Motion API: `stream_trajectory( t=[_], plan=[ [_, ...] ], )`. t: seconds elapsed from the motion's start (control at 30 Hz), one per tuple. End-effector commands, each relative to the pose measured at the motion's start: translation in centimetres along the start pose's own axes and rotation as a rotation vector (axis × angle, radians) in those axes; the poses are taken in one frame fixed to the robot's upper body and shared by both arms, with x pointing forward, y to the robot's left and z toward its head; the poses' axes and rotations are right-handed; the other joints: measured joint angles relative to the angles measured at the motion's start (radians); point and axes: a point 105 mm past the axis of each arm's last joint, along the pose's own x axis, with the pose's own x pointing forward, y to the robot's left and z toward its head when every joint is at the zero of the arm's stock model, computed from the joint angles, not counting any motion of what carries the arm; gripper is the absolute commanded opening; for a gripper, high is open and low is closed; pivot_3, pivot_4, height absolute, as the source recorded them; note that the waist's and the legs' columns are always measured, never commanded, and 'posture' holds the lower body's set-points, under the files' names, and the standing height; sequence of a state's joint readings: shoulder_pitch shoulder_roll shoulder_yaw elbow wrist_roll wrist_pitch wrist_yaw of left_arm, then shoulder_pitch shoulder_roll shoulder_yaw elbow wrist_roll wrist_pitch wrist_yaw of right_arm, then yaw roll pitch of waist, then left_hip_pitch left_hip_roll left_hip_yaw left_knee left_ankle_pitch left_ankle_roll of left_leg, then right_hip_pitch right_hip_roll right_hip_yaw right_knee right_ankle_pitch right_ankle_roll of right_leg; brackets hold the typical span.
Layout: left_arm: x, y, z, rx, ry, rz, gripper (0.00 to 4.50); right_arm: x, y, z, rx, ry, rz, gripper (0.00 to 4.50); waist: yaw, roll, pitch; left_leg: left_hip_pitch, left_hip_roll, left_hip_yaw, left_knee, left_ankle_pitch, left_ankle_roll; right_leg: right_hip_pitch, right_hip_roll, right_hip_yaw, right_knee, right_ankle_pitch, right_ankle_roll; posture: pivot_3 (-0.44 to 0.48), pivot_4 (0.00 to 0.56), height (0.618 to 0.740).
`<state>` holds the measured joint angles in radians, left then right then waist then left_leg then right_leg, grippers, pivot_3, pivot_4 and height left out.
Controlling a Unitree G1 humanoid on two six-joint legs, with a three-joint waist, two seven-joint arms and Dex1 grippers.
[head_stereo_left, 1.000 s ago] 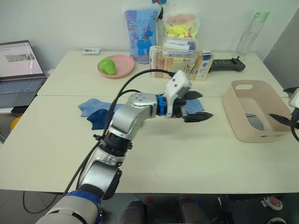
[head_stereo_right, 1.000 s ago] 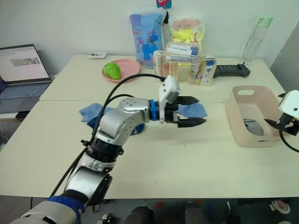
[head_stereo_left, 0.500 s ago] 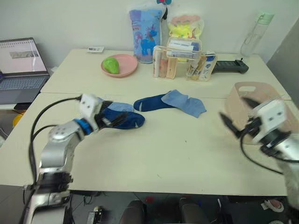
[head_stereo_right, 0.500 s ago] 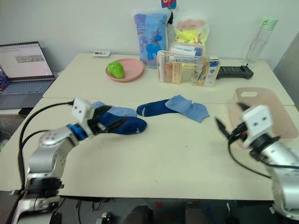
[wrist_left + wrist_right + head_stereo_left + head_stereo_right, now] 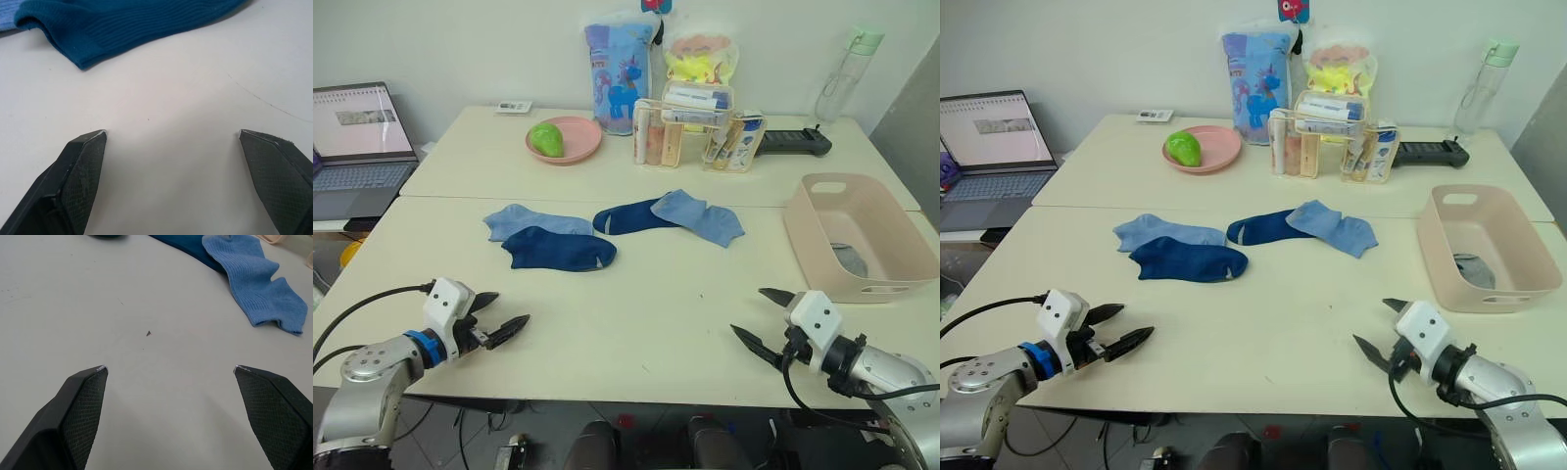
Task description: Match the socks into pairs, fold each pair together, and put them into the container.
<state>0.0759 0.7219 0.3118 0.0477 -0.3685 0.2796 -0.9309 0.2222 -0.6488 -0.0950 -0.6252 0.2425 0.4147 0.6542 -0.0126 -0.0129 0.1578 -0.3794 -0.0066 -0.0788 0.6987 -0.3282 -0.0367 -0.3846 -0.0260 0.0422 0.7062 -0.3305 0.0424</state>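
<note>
Two sock pairs lie mid-table. A light blue sock [image 5: 524, 221] is overlapped by a dark navy sock [image 5: 558, 250], and another navy sock [image 5: 625, 216] is overlapped by a light blue sock [image 5: 700, 216]. The pale pink container [image 5: 808, 250] stands at the right, with a grey sock [image 5: 852, 259] inside. My left gripper [image 5: 512, 306] hovers open and empty near the front left edge, short of the navy sock [image 5: 122, 24]. At the front right my right gripper [image 5: 747, 310] is open and empty too, facing the light blue sock [image 5: 259, 289].
At the back stand a pink plate [image 5: 564, 140] with a green fruit, a clear organiser [image 5: 690, 127], two snack bags, a bottle [image 5: 842, 69] and a black device [image 5: 793, 140]. A laptop [image 5: 357, 147] sits at the far left.
Both arms have drawn back to the near table edge. My left gripper has moved away from the navy sock, and my right gripper has dropped from beside the container to the front right.
</note>
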Motion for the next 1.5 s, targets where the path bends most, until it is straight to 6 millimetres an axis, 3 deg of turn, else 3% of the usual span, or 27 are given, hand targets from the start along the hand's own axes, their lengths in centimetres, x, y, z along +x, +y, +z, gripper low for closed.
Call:
stream_trajectory(
  t=[0.03, 0.2, 0.37, 0.47, 0.6, 0.83, 0.97, 1.33, 1.43, 1.5],
  plan=[
    [0.3, -0.3, 2.2, 0.016, -0.062, -0.024, 4.50, 0.5, 0.7, 2.3, -0.024, -0.059, 0.040, 4.44, -0.002, 0.000, 0.000, 0.000, 0.000, 0.000, 0.000, 0.000, 0.000, 0.000, 0.000, 0.000, 0.000, 0.000, 0.000, 0.000, 0.150, 0.703],
    [0.6, -1.0, 3.2, -0.001, -0.090, -0.060, 4.50, 1.5, 1.2, 3.6, -0.043, -0.088, 0.066, 4.44, -0.006, 0.000, 0.000, -0.001, 0.000, -0.001, 0.000, 0.000, 0.000, 0.000, 0.000, 0.000, -0.001, 0.000, 0.000, 0.000, 0.150, 0.703],
    [2.0, -3.0, 5.2, 0.063, -0.136, -0.128, 4.50, 3.4, 1.3, 5.1, -0.046, -0.125, 0.107, 4.44, -0.015, 0.000, 0.000, -0.001, 0.000, -0.002, 0.000, 0.000, 0.000, 0.000, 0.000, -0.001, 0.000, 0.000, 0.000, 0.000, 0.150, 0.703],
    [3.4, -4.4, 6.5, 0.077, -0.169, -0.162, 4.50, 3.4, 2.0, 5.4, -0.010, -0.126, 0.160, 4.44, -0.012, -0.001, 0.000, -0.002, 0.000, -0.002, 0.000, 0.000, 0.000, 0.000, 0.000, -0.001, -0.001, 0.000, 0.000, 0.000, 0.150, 0.703],
    [6.7, -5.6, 8.5, 0.151, -0.198, -0.156, 4.50, 3.2, 3.1, 5.9, -0.019, -0.126, 0.239, 4.44, -0.009, -0.001, 0.000, -0.002, -0.001, -0.002, 0.000, 0.000, 0.000, 0.000, 0.000, -0.001, -0.001, 0.000, 0.000, 0.000, 0.150, 0.703],
    [10.7, -6.5, 7.9, 0.217, -0.158, -0.170, 4.50, 3.1, 2.9, 5.8, -0.026, -0.116, 0.233, 4.44, -0.022, -0.001, -0.001, -0.002, 0.000, 0.000, 0.000, 0.000, 0.000, -0.002, 0.002, -0.002, 0.001, 0.000, 0.000, 0.000, 0.150, 0.703],
    [11.7, -5.9, 6.1, 0.207, -0.088, -0.143, 3.60, 2.7, 3.0, 5.8, -0.026, -0.117, 0.228, 4.50, -0.019, -0.001, -0.001, -0.002, 0.000, -0.001, 0.000, 0.000, 0.000, -0.003, 0.002, -0.001, 0.002, 0.000, 0.000, 0.000, 0.150, 0.703],
    [13.0, -5.7, 6.3, 0.132, -0.127, -0.107, 0.15, 2.8, 3.0, 5.4, -0.064, -0.110, 0.204, 4.50, -0.016, -0.002, -0.001, -0.002, 0.000, -0.001, 0.001, 0.000, -0.001, -0.002, 0.002, -0.001, 0.001, 0.000, 0.000, 0.000, 0.150, 0.703],
    [12.6, -6.2, 7.3, 0.150, -0.153, -0.134, 0.01, 2.6, 2.9, 5.3, -0.063, -0.106, 0.198, 4.50, -0.016, -0.002, -0.001, -0.002, 0.000, -0.001, 0.001, 0.000, -0.001, -0.002, 0.002, -0.001, 0.001, 0.000, 0.000, 0.000, 0.150, 0.703],
    [12.0, -8.1, 8.4, 0.145, -0.181, -0.212, 0.01, 2.5, 2.7, 5.2, -0.069, -0.098, 0.187, 4.50, -0.017, -0.002, -0.001, -0.002, 0.000, -0.001, 0.001, 0.000, -0.001, -0.002, 0.002, -0.002, 0.001, 0.000, 0.000, 0.000, 0.150, 0.703]
  ],
)
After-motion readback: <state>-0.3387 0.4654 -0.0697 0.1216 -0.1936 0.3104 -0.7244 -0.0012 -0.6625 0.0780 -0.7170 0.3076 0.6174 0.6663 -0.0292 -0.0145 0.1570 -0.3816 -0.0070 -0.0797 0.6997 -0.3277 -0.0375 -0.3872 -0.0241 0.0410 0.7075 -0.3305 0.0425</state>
